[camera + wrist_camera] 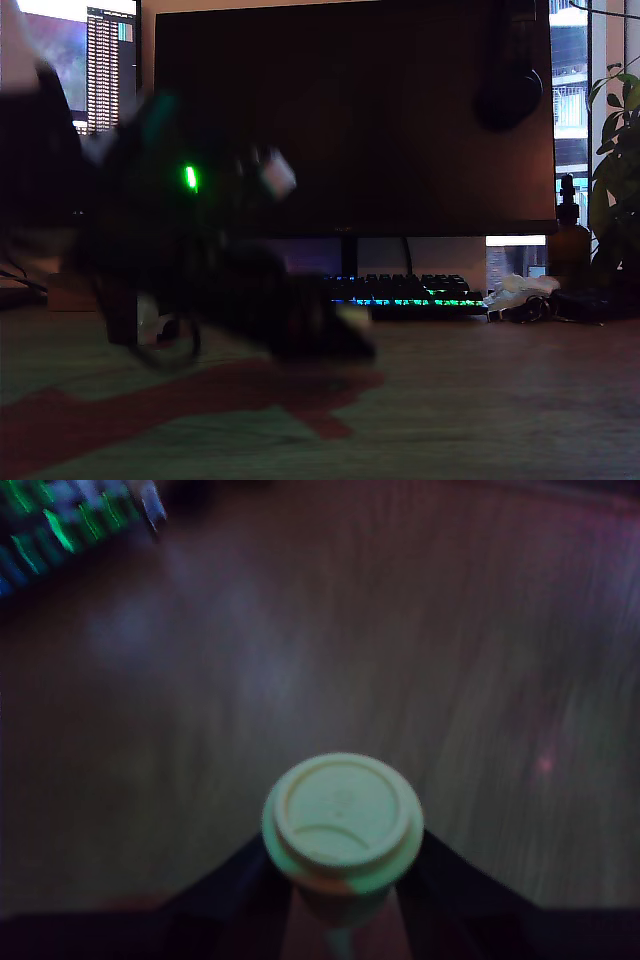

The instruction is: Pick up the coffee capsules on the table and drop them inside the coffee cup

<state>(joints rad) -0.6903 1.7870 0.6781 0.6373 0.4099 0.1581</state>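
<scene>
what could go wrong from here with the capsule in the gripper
1. The gripper holds the cream capsule only by its narrow body below the rim, so it might slip out while the arm moves.
2. The coffee cup is in neither view, and the scene is dark and the exterior view blurred, so lining up the drop may be off.
3. The keyboard lies on the table; a wide swing could clip it.

No text, label, brand or number can be read. Rows of writing are shown on the second screen (103,65) at the exterior view's left, but they are too small and blurred.
</scene>
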